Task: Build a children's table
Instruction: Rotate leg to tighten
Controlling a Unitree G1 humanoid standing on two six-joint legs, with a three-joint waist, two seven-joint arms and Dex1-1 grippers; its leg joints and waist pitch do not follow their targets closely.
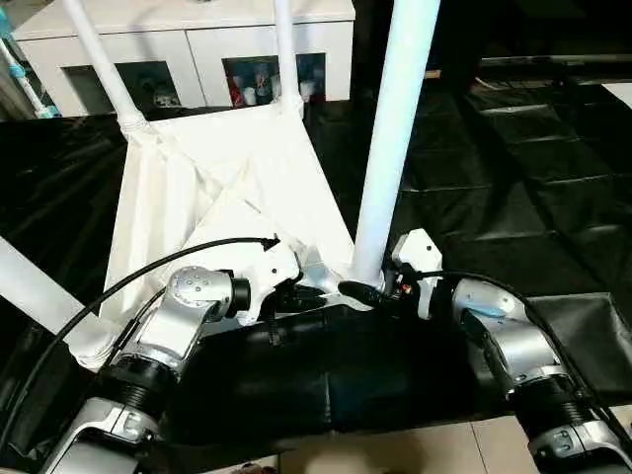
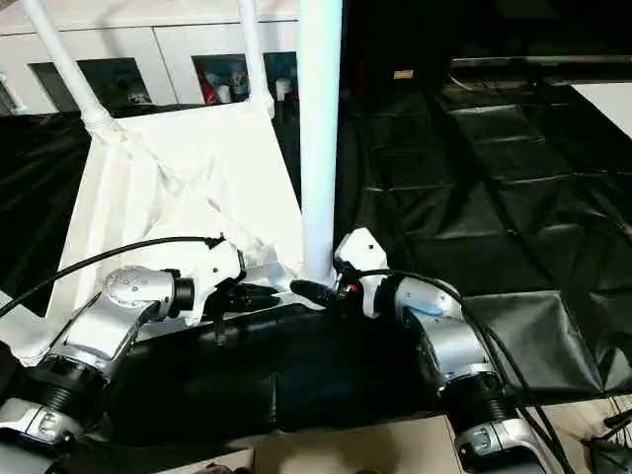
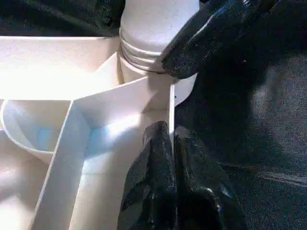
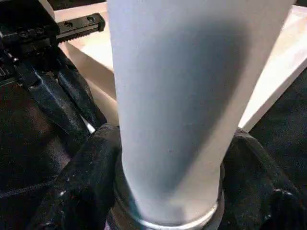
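1. The children's table lies upside down on the black-draped bench, ribbed underside up, its near corner close to the bench's near edge.
2. Three legs stand in their corner sockets; their tops are cut off by the frame. A fourth leg at the near left corner is partly hidden behind the left arm.
3. The left gripper is pinched tight on the thin rim of the tabletop beside the near right socket.
4. The right gripper has its fingers on either side of the base of the near right leg, clasping it.
5. Objects in the white cabinet behind are too small to identify; no writing is legible.
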